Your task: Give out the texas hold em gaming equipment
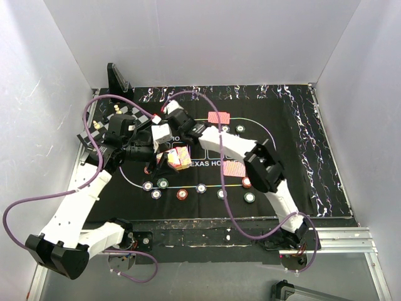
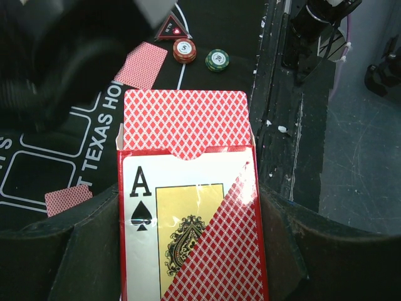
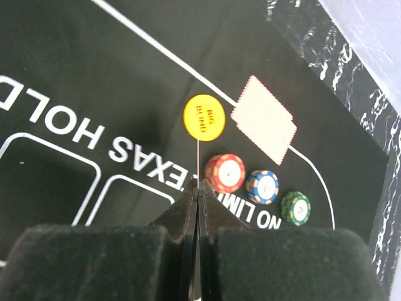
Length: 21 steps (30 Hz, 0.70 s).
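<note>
A: Left gripper [image 2: 188,194], state?
B: Closed on the card box [image 2: 188,251], one finger against each long side. The ace-of-spades face is up. A red-patterned panel [image 2: 185,122] stands out of the open end; flap or deck, cannot tell. The box hangs above the mat [image 1: 301,144], left of its centre and about midway between its far and near edges.

A: Right gripper [image 3: 198,187]?
B: Tips pressed together. A thin pale sliver rises from between them and reads as a single card [image 3: 198,160] seen edge-on. Its face is not visible.

A: Items in the right wrist view?
B: The orange button [image 3: 203,116] lies flat inside the white oval line. Two overlapping face-down cards lie just beside it, across that line. Red chip [image 3: 224,172], blue chip [image 3: 262,187] and green chip [image 3: 295,207] sit in a row, close but apart, toward the marbled border.

A: Left wrist view?
B: Beyond the box's open end are the dark triangular marker [image 2: 172,28], a second red chip [image 2: 184,50], a second green chip [image 2: 217,59] and another card [image 2: 141,66], toward the mat's near edge.

A: Overhead?
B: A loose row of chips [image 1: 182,194] follows the oval's near side. The chessboard [image 1: 100,119] sits at the far-left corner, partly under the left arm.
</note>
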Each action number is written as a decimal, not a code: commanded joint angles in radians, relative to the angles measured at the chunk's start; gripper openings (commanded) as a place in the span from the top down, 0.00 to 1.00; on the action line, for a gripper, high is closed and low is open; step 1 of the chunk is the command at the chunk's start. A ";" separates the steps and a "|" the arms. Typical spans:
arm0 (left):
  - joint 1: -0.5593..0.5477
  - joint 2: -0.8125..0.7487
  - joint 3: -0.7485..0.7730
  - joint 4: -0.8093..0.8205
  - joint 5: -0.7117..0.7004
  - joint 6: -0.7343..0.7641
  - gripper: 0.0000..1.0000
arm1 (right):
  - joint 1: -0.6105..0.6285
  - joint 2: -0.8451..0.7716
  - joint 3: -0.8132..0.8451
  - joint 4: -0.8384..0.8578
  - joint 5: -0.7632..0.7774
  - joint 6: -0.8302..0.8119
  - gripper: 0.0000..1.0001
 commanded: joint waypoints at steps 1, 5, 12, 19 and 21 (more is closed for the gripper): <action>0.007 -0.036 0.038 0.017 0.048 -0.012 1.00 | 0.028 0.111 0.089 0.051 0.096 -0.079 0.99; 0.005 -0.043 0.036 0.022 0.063 -0.023 1.00 | 0.047 0.160 0.106 0.030 0.052 -0.025 0.99; 0.005 -0.053 0.028 0.047 0.077 -0.046 1.00 | 0.081 0.196 0.100 -0.005 0.004 0.030 0.99; 0.005 -0.049 0.027 0.067 0.073 -0.050 1.00 | 0.124 0.187 0.063 -0.038 -0.073 0.087 0.99; 0.004 -0.047 0.031 0.071 0.063 -0.046 1.00 | 0.130 0.185 0.048 -0.039 -0.079 0.099 0.99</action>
